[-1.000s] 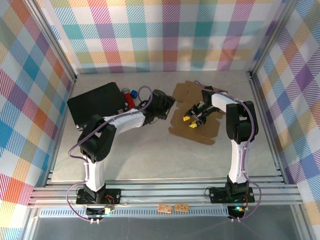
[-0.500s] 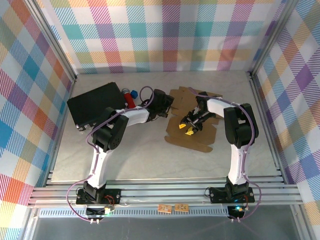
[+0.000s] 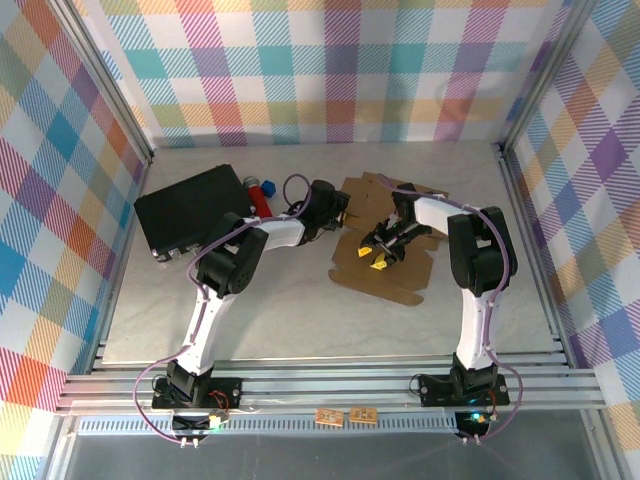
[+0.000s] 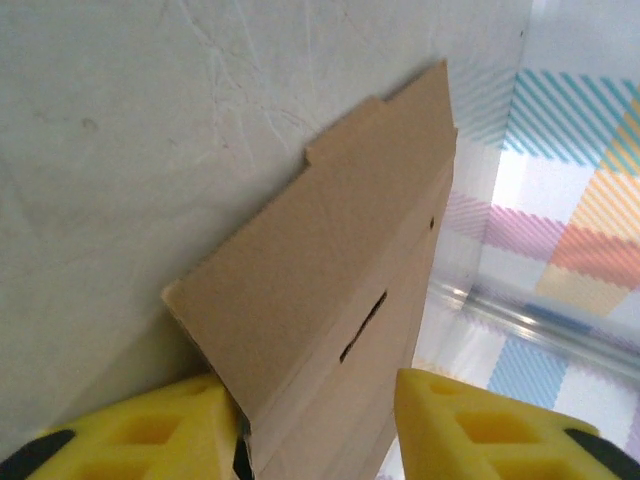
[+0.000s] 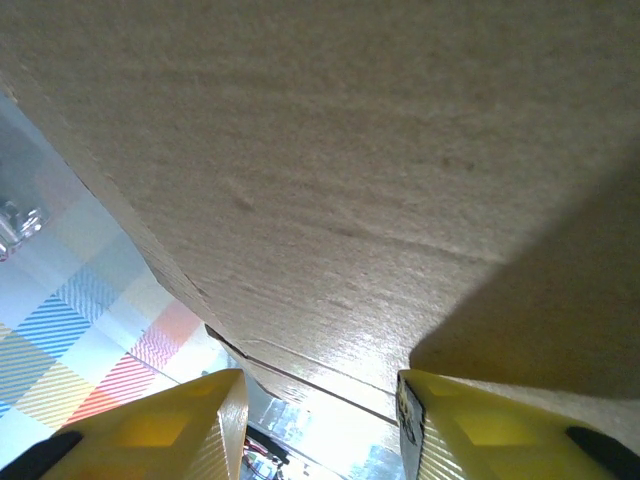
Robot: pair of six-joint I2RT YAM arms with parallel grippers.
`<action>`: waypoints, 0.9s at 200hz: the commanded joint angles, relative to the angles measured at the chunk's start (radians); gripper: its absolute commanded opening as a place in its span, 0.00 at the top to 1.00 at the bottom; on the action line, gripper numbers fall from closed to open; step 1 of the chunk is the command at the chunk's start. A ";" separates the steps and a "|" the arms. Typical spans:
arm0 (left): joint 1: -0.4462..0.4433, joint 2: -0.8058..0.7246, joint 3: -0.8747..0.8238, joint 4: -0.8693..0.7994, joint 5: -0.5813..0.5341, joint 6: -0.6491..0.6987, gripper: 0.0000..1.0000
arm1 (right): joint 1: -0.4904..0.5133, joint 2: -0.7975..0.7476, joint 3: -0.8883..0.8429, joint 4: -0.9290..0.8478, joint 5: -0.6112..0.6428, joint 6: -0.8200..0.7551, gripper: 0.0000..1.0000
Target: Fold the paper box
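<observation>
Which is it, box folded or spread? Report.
Mostly spread: the box lies as a flat sheet; one edge flap stands raised at the left gripper.

Robot lab cell. Aluminium frame point(image 3: 118, 90) boxed a pale table point(image 3: 300, 320); plaid backdrop walls point(image 3: 330, 70) stood on three sides. Left arm point(image 3: 200, 335) and right arm point(image 3: 470, 330) were bolted to rails point(image 3: 330, 385) along the near edge.

The overhead view is brightly and evenly lit from above and rendered sharp; only soft shadows are thrown around the flat brown corrugated cardboard paper box point(image 3: 395, 278). In the left wrist view the box point(image 4: 330, 280) is kept in fair focus, the yellow plastic fingertips point(image 4: 140, 435) below it are blurred, and the pastel plaid wall point(image 4: 560, 200) beyond it is washed out. In the right wrist view the box point(image 5: 330, 150) is softened by closeness, shadowed at its lower right, with glare under its lower edge.
</observation>
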 commanded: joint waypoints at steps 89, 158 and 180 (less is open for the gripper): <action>0.048 -0.134 -0.008 0.080 0.034 0.209 1.00 | -0.031 -0.206 0.168 -0.037 0.141 0.045 0.42; 0.079 -0.337 0.043 -0.062 0.136 0.333 1.00 | -0.219 -0.401 0.177 0.045 0.278 0.090 0.35; 0.081 -0.387 0.081 -0.141 0.156 0.424 1.00 | -0.266 -0.406 0.174 0.054 0.234 0.112 0.35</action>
